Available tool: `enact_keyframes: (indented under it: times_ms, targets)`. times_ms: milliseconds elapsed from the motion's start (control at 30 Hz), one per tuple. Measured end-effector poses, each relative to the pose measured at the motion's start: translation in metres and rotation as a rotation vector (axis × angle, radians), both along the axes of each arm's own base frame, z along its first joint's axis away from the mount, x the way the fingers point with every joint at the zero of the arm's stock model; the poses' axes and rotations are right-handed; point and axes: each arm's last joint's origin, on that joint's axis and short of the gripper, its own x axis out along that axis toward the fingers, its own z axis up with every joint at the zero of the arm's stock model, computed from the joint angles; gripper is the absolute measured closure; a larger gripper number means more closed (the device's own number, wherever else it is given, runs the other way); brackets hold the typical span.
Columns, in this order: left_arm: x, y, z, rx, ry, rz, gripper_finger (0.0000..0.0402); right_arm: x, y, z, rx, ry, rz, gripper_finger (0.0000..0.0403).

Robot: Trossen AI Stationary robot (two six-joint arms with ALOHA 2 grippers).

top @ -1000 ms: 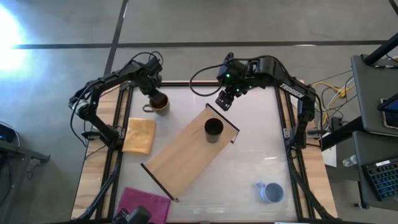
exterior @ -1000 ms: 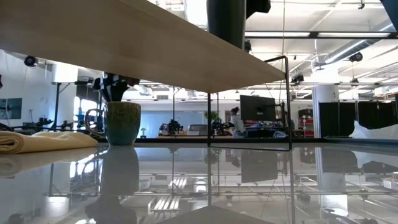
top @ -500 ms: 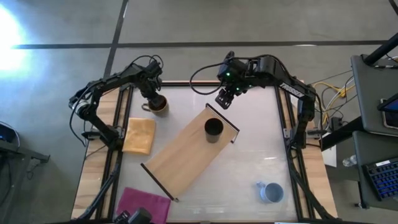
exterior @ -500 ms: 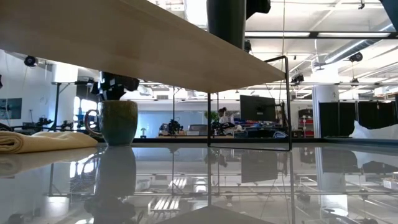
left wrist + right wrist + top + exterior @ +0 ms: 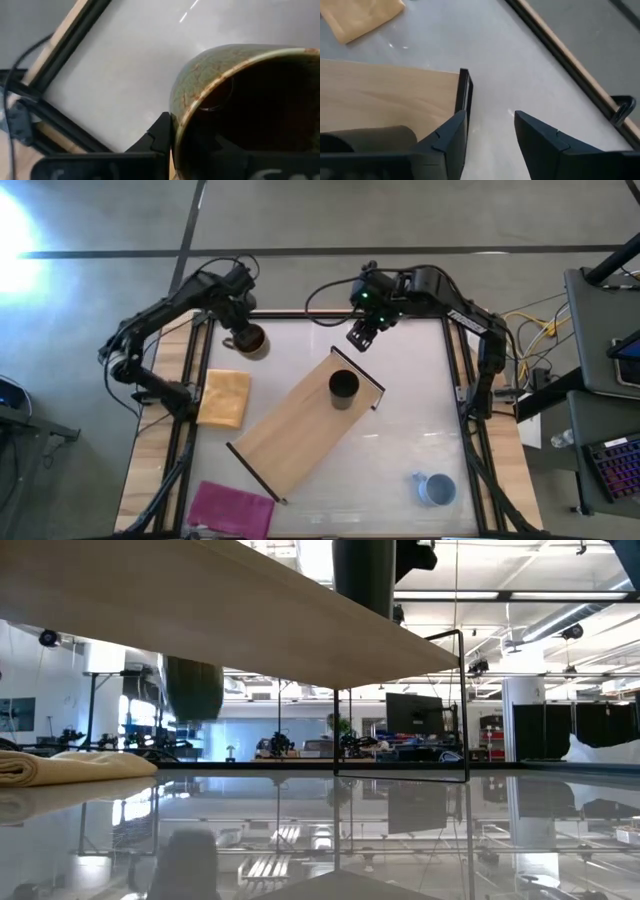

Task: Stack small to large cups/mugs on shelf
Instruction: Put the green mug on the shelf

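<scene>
Light wood forms the shelf (image 5: 305, 425), a long board lying diagonally across the middle of the bench (image 5: 410, 430), with thin black rails at its two short ends. One vessel is placed so far: the black cup (image 5: 343, 387), narrow, handleless and matt, stands upright on the shelf near its far end.

The brown mug (image 5: 252, 340) is held by the left tool (image 5: 243, 332), clenched on its rim at the bench's far left corner; in the low view the mug (image 5: 194, 688) is seen clear of the surface. Its glaze is noted as mottled green-brown and crackled, with a dark interior, in the left wrist view (image 5: 240, 105).

The blue mug (image 5: 435, 489), pale, smooth and handled, is untouched near the front right of the bench, well apart from the shelf.

The right tool (image 5: 361, 338) hangs beyond the shelf's far rail, fingers spread and grasping nothing.

An orange cloth (image 5: 225, 397) and a magenta cloth (image 5: 232, 508), both soft and folded, lie to the left of the shelf.

Progress is judged at roughly one third: two vessels remain to be stacked.
</scene>
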Motion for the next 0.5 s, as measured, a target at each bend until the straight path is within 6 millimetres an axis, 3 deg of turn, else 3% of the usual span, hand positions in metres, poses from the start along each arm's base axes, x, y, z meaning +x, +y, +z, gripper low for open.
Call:
enact_keyframes:
  times_ms: [333,500]
  targets:
    - [0.036,-0.087,0.094,0.088,-0.195,-0.267,0.0387,-0.004,-0.025,-0.006,0.007,0.005,-0.03,0.0308]
    - [0.064,-0.117,0.112,0.086,-0.259,-0.386,0.0387,-0.016,-0.028,0.016,-0.052,-0.086,-0.075,0.0354]
